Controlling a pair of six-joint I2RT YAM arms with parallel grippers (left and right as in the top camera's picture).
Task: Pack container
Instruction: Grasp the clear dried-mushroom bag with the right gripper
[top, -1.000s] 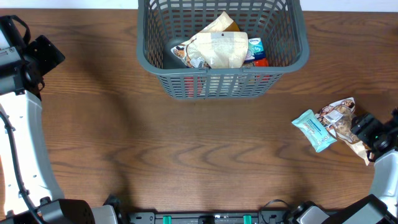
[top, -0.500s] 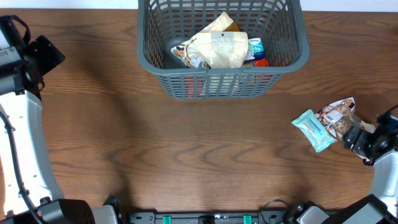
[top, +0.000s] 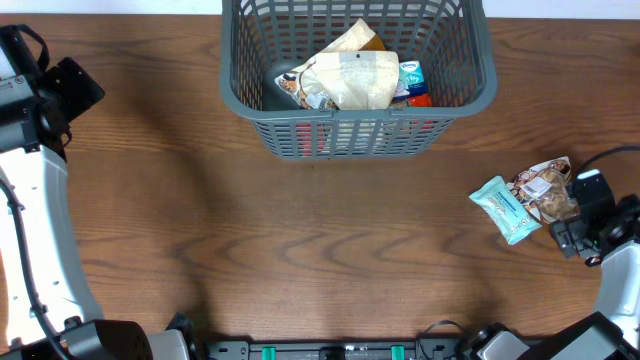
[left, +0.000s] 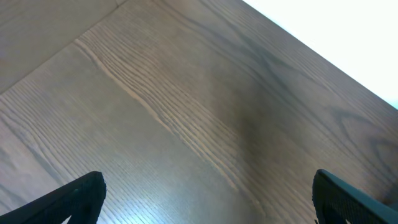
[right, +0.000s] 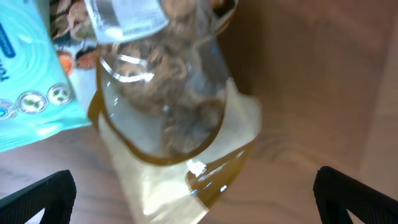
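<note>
The dark grey container (top: 470, 95) stands at the far middle of the table and holds several packets (top: 345, 80). A snack pouch with a clear window (top: 543, 188) lies on the table at the right, touching a teal packet (top: 503, 208) on its left. My right gripper (top: 577, 217) hangs over the pouch's near end. In the right wrist view its jaws (right: 196, 199) are open wide, with the pouch (right: 168, 112) between and ahead of them and the teal packet (right: 25, 93) at the left. My left gripper (top: 72, 92) is open and empty at the far left.
The left wrist view shows only bare wood table (left: 186, 93) between the open jaws (left: 208, 196), with the table's far edge at the top right. The basket's near wall (top: 350, 135) faces the middle of the table.
My right gripper has turned and shifted a little toward me over the near end of the snack pouch. The packets, the basket and the left arm have not moved.
</note>
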